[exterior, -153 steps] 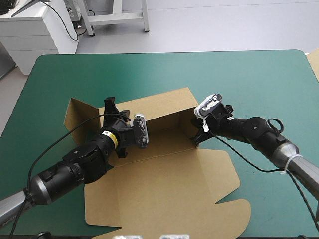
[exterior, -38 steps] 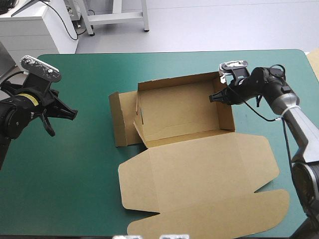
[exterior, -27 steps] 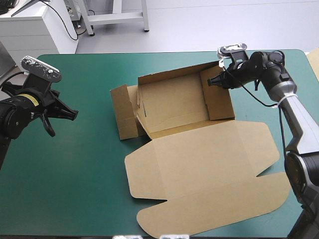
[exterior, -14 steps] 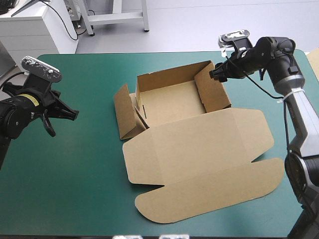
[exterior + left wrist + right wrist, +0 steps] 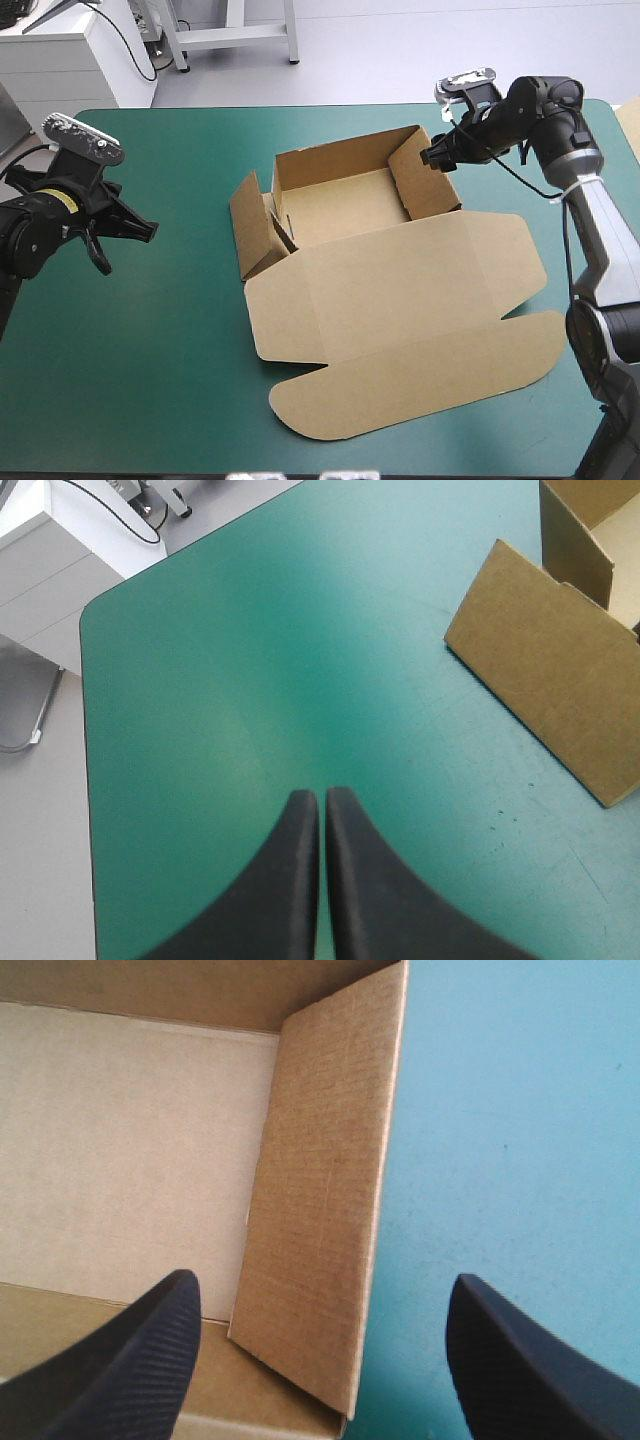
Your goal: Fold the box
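With the right gripper (image 5: 432,156) spread open above the right wall (image 5: 425,182) of the brown box (image 5: 340,205), an open tray at the middle of the table (image 5: 180,400) with its lid (image 5: 400,300) flat on the near side, press this wall carefully inward to tuck it, leaving the clenched left gripper (image 5: 322,798) far left.

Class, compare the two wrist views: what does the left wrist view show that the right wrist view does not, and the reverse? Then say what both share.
Only the left wrist view: the left gripper, fingers shut in one arch over bare teal-green cover, and the box seen from outside, its loose end flap ahead and to one side.
Only the right wrist view: the right gripper, fingers open, with the raised end wall between them in view and the pale inside floor beside it.
Both: the brown box and the teal-green cover.
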Motion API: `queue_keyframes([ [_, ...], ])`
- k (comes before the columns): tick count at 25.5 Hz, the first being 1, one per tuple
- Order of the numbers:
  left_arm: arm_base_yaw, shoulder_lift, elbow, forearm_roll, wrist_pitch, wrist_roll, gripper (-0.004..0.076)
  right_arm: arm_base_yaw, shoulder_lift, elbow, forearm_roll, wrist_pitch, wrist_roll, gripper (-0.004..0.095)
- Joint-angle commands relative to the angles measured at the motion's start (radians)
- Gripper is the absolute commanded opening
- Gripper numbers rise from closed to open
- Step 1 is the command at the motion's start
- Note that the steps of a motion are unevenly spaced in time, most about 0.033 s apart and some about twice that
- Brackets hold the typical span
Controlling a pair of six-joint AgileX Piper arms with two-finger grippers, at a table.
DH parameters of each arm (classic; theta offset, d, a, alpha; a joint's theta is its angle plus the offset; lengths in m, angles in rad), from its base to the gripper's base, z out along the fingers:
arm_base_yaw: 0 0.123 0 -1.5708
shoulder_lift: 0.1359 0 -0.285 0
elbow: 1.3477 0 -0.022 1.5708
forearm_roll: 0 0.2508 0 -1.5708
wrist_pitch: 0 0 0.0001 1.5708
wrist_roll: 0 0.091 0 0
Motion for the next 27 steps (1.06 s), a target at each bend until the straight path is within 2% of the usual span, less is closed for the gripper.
queue_keyframes([
  [1,0.001,-0.020,-0.024,0.001,-0.053,-0.008,0.0007,-0.005,0.017,-0.033,-0.003,-0.053,-0.016,0.0647],
  [12,0.001,-0.020,-0.024,0.001,-0.031,-0.008,0.0007,-0.005,0.189,-0.033,-0.011,-0.119,-0.008,0.0640],
  [14,0.001,-0.020,-0.024,0.001,-0.031,-0.008,0.0007,-0.005,0.198,-0.038,-0.007,-0.121,-0.008,0.0585],
  [16,0.001,-0.020,-0.024,0.001,-0.031,-0.008,0.0007,-0.005,0.205,-0.051,-0.007,-0.121,-0.008,0.0487],
  [17,0.001,-0.020,-0.024,0.001,-0.031,-0.008,0.0007,-0.005,0.205,-0.060,-0.004,-0.131,-0.008,0.0391],
  [19,0.001,-0.020,-0.024,0.001,-0.031,-0.008,0.0007,-0.005,0.205,-0.090,0.003,-0.137,-0.008,0.0272],
  [21,0.001,-0.020,-0.024,0.001,-0.031,-0.008,0.0007,-0.005,0.205,-0.115,0.003,-0.143,-0.008,0.0224],
  [25,0.001,-0.020,-0.024,0.001,-0.031,-0.008,0.0007,-0.005,0.205,-0.130,0.003,-0.145,-0.015,0.0193],
  [27,0.001,-0.020,-0.024,0.001,-0.026,-0.008,0.0007,-0.005,0.207,-0.130,0.000,-0.125,-0.020,0.0133],
])
